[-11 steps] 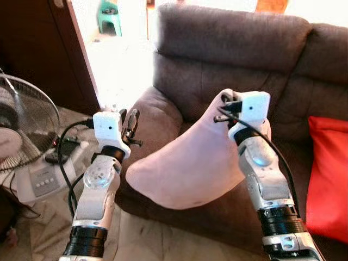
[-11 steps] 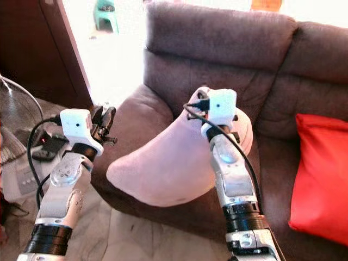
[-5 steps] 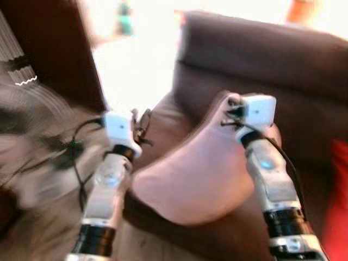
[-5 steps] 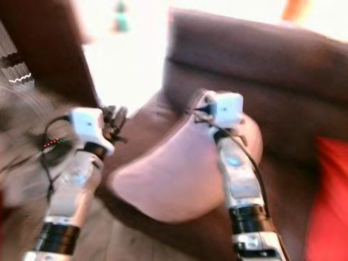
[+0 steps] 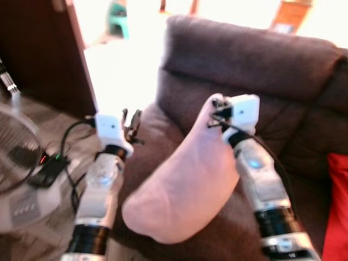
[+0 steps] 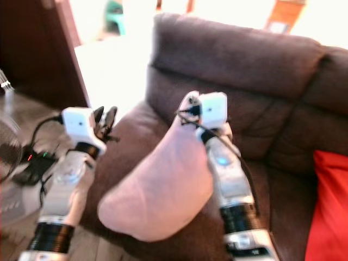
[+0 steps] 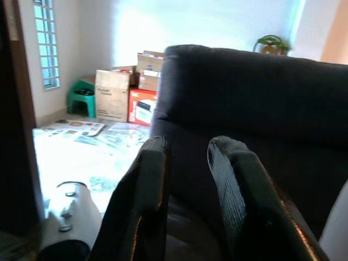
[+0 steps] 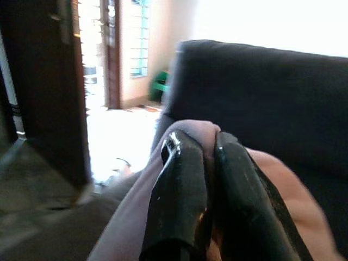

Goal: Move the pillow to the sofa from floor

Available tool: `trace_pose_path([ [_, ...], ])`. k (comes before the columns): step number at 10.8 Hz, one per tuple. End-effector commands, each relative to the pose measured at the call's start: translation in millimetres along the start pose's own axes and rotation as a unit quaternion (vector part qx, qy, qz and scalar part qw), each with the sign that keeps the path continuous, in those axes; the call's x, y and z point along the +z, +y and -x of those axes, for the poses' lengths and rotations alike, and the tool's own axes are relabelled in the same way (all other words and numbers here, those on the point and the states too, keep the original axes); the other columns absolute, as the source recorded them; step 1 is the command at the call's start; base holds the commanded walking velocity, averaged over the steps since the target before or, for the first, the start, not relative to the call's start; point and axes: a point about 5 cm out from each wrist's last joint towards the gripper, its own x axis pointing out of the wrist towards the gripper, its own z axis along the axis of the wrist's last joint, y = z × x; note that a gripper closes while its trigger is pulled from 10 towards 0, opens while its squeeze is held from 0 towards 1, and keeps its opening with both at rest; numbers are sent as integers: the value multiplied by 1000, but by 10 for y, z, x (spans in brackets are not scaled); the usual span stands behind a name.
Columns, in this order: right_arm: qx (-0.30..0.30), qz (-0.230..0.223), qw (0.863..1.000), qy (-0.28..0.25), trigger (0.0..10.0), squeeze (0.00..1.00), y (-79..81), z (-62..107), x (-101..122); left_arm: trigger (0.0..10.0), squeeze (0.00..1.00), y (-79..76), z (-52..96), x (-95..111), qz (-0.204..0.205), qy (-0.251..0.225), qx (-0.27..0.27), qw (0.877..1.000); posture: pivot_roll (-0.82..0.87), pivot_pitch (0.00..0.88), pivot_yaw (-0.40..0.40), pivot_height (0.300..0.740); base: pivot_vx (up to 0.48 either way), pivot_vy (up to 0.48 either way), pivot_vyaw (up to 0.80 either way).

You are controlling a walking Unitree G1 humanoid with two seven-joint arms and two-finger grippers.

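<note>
A soft pink pillow hangs by its top corner from my right gripper, which is shut on that corner. The pinched fold shows between the black fingers in the right wrist view. The pillow's lower bulk droops in front of the dark brown sofa, over the seat's front edge beside the left armrest. My left gripper is held up at the outer side of that armrest, open and empty, its fingers pointing toward the sofa back.
A red cushion lies on the sofa's right side. On the floor to the left stands a fan, with a black device with cables on its white base. A dark wooden door borders a bright doorway.
The whole view has swung and blurred, so the camera moved. The pillow stays in the right gripper and now hangs steeper and lower. The left gripper has shifted at about the same height.
</note>
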Motion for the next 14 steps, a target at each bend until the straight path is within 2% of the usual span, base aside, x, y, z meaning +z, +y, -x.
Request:
trace_pose_path([
  [1,19,10,999,-32,10000,0,39,-29,155,10000,0,-17,-20,19,-1,-6,-1,1000,74,0,-51,740,0,0,0],
  [4,59,12,998,-9,10000,0,9,-153,115,10000,0,-33,-46,15,-1,-7,1,1000,73,0,-56,740,0,0,0],
  [7,43,-3,998,39,10000,0,-166,-428,-1,10000,0,-9,-39,13,-6,-7,13,1000,96,0,-77,740,0,0,0],
  [8,40,9,998,51,10000,0,-170,-545,27,10000,0,2,-40,24,-10,-8,22,1000,117,0,-93,740,0,0,0],
  [10,53,11,997,60,10000,0,-94,-653,85,10000,0,4,-17,49,-11,-13,31,999,138,16,-115,740,0,0,0],
  [12,65,9,996,67,10000,0,-32,-696,83,10000,0,10,60,22,-16,-4,45,999,149,40,-135,740,0,0,0],
  [14,61,28,992,103,10000,0,-20,-673,-41,10000,0,-35,178,-9,-18,6,52,998,169,82,-163,740,0,0,0],
])
